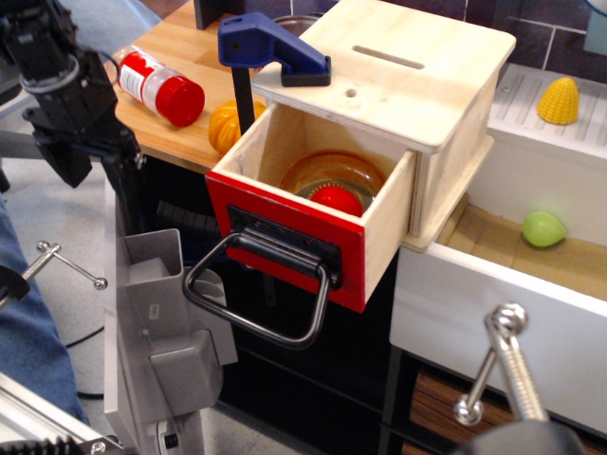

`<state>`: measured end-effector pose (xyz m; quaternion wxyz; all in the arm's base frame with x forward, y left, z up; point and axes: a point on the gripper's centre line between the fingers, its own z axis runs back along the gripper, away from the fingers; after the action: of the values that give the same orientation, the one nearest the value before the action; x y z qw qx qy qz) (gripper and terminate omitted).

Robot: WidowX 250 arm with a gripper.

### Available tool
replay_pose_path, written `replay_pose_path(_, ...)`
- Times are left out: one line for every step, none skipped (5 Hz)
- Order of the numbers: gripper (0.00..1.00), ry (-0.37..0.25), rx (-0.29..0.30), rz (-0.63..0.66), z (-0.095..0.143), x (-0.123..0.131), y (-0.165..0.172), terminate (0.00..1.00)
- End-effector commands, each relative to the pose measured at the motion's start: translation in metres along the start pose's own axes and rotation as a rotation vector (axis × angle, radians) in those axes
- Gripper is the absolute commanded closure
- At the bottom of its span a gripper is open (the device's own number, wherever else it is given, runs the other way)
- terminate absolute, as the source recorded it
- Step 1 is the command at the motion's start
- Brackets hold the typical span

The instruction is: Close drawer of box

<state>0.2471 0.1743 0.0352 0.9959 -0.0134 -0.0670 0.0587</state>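
Approaching, claw (95, 171) parted and empty, well left of open drawer (294, 232); next needing a push on its red front into the box (417, 85).

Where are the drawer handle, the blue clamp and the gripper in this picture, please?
drawer handle (248, 320): main camera view, on the lower left bar of the black loop.
blue clamp (270, 45): main camera view, on its blue head.
gripper (95, 169): main camera view, midway between its fingertips.

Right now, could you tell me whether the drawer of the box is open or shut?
Open. The drawer juts well out of the box, its interior exposed with a bowl inside.
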Motion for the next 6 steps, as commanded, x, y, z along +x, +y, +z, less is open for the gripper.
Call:
replay_pose_path(0.00, -0.015, -0.098, 0.001, 0.045, -0.022, -0.054, 0.00)
replay_pose_path(0.00, -0.021, -0.154, 0.042, 0.058, -0.034, -0.088, 0.00)
replay_pose_path(0.00, -0.034, -0.145, 0.067, 0.066, -0.038, -0.115, 0.00)
replay_pose_path(0.00, -0.063, -0.127, 0.104, 0.067, -0.032, -0.135, 0.00)
replay_pose_path(0.00, -0.074, -0.117, 0.144, 0.066, -0.020, -0.153, 0.00)
replay_pose_path(0.00, -0.049, -0.110, 0.164, 0.062, -0.011, -0.157, 0.00)
